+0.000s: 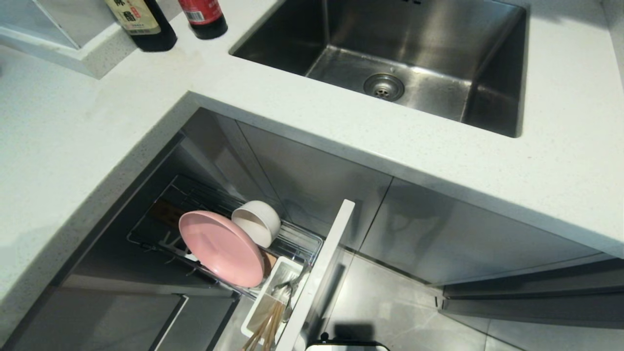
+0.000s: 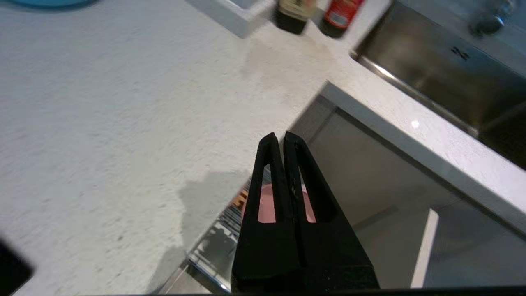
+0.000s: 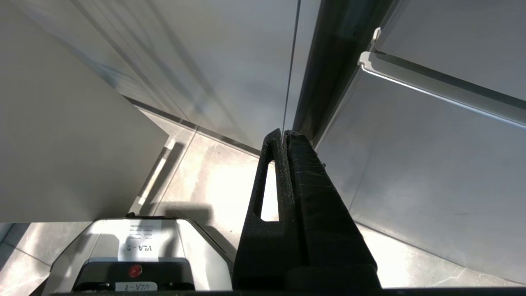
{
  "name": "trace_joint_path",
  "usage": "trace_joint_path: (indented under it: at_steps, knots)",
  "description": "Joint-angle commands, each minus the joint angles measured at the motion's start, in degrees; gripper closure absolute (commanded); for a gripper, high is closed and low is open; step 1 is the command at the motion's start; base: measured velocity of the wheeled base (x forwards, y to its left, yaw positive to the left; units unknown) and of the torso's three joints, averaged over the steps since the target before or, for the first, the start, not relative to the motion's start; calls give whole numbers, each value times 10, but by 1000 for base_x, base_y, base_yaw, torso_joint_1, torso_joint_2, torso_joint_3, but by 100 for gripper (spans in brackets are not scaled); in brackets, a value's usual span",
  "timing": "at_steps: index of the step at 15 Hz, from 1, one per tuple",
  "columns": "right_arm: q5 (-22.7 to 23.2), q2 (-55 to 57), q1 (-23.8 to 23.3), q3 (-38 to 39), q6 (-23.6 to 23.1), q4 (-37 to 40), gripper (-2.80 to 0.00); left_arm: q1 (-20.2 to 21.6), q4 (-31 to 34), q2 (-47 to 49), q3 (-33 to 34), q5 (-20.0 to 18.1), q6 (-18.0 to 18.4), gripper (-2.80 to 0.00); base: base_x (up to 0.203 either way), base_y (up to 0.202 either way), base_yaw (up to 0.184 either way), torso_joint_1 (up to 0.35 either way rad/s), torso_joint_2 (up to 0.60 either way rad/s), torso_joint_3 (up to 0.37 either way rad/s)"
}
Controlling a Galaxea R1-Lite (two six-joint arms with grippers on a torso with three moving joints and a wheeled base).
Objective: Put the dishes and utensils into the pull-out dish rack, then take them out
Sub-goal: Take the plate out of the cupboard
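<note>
Left claw (image 2: 283,137) closed, empty, above counter (image 2: 123,123) edge; rack (image 1: 292,243) below it, holding plate (image 1: 222,248), bowl (image 1: 257,222), chopsticks (image 1: 265,329). Right claw (image 3: 284,133) closed, empty, low near floor.

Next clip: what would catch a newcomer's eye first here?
The pink plate stands on edge in the pulled-out dish rack under the counter, the cream bowl just behind it. Chopsticks and a spoon sit in the white utensil cup. Above, the steel sink lies empty.
</note>
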Motion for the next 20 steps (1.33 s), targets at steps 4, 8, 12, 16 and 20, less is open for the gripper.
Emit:
trace_joint_path:
  at_steps: [4,8,12,16,20]
  knots:
    - [0,0,0,1,0,0,0,4,37,-18,-2,-18,-13,0,0,0,0,0,0,0]
    - [0,0,0,1,0,0,0,16,127,-19,-30,-50,-66,0,0,0,0,0,0,0]
    - [0,0,0,1,0,0,0,49,167,-19,-56,-118,-65,0,0,0,0,0,0,0]
    - [0,0,0,1,0,0,0,127,159,-89,-3,-230,-32,0,0,0,0,0,0,0]
    - [0,0,0,1,1,0,0,114,127,-183,128,-221,-19,0,0,0,0,0,0,0]
